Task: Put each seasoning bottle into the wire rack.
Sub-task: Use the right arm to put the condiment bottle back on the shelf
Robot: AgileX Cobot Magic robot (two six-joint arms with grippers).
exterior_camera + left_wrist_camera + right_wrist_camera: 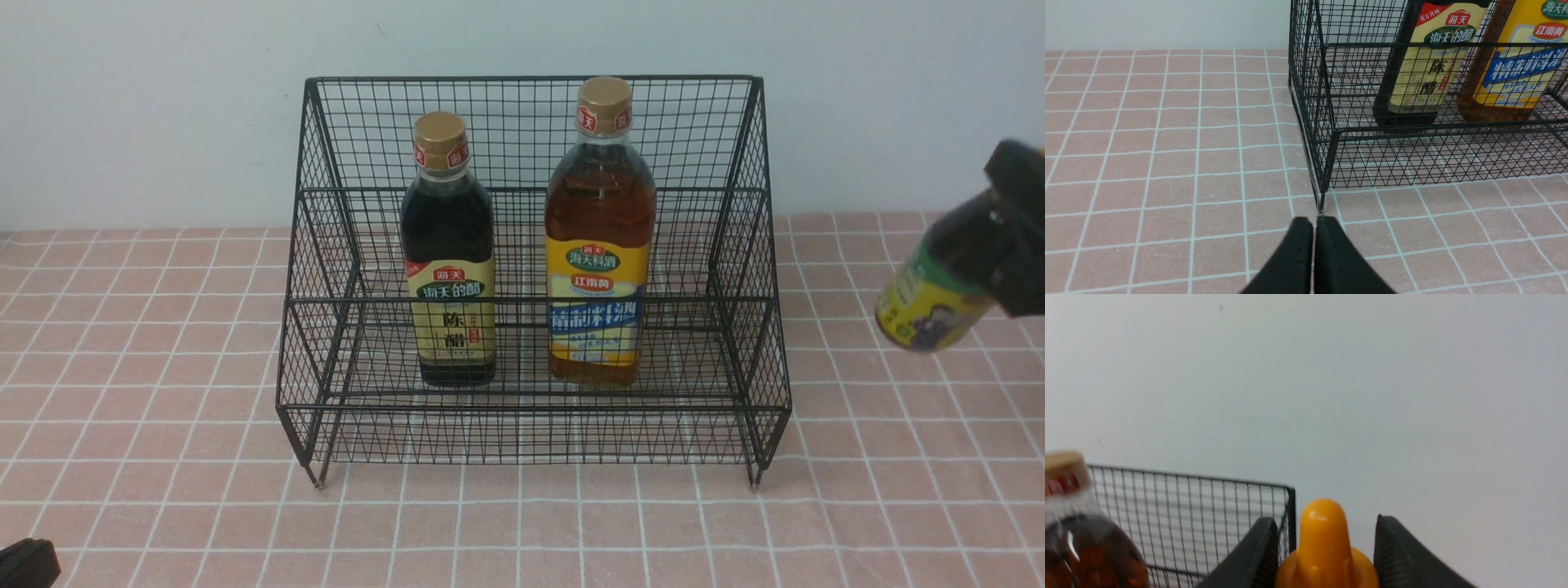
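The black wire rack (535, 408) stands mid-table. Inside it stand the dark vinegar bottle (447, 269) with gold cap and the taller amber bottle (600, 245) with yellow-blue label. My right gripper (1016, 229) is at the far right, shut on the small dark bottle (939, 286), held tilted in the air beside the rack. In the right wrist view the orange nozzle cap (1325, 547) sits between the two fingers (1257, 555), with the rack's corner (1289, 498) behind. My left gripper (1312, 222) is shut and empty, well above the table at the near left.
The table is covered in a pink tiled cloth (163, 367). A plain pale wall (163, 98) rises behind the rack. In the left wrist view the vinegar bottle (1421, 73) and amber bottle (1515, 61) show through the mesh.
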